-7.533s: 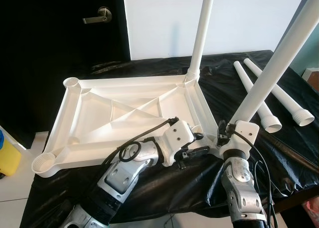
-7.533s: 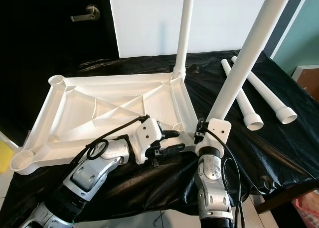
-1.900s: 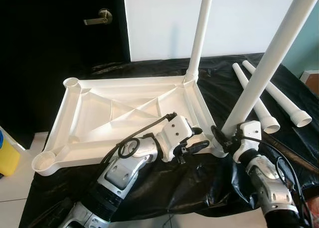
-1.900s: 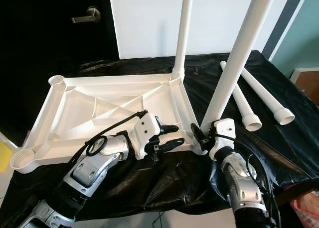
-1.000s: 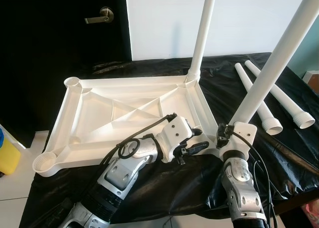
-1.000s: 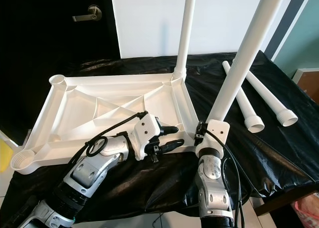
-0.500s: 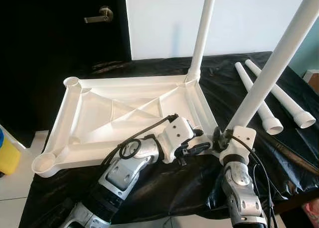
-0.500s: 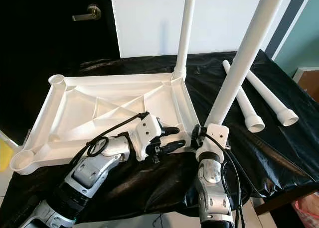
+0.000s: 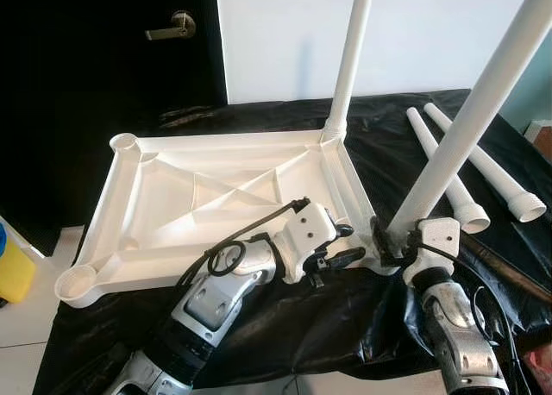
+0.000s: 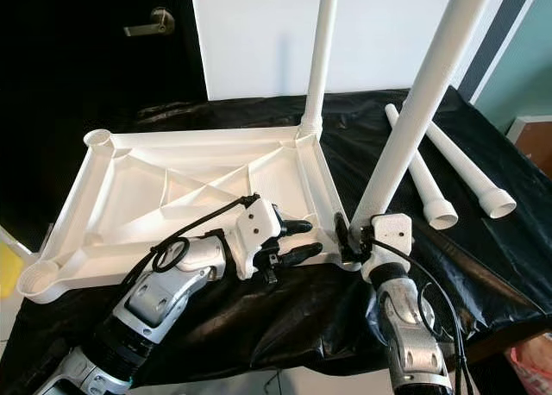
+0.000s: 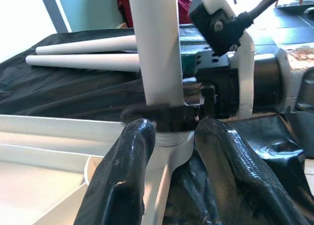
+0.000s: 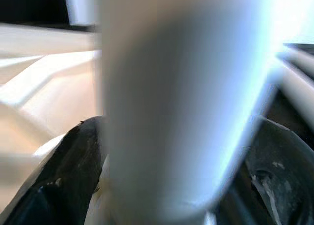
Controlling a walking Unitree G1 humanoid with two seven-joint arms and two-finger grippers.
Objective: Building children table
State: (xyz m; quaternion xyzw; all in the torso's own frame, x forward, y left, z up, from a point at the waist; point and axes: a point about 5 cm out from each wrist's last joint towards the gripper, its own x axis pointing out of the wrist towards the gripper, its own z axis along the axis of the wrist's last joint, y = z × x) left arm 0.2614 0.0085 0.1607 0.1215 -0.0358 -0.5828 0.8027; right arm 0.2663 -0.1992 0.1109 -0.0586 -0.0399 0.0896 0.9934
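On a black plastic sheet (image 9: pixel 259 317), an upturned white plastic tabletop (image 9: pixel 198 205) is laid. At its 4 o'clock corner, a white tubular leg (image 9: pixel 457 136) is clamped near its base by the right gripper (image 9: pixel 385 240). At 9 o'clock of that base, the left gripper (image 9: pixel 345 243) is held with fingers parted above the tabletop's edge.

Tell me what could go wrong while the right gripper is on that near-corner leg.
The leg in the right gripper leans from its tabletop socket, so it may cross-thread or pop out. The left gripper only hovers above the rim, so the tabletop could slide on the slick black sheet. The two loose legs could roll off.
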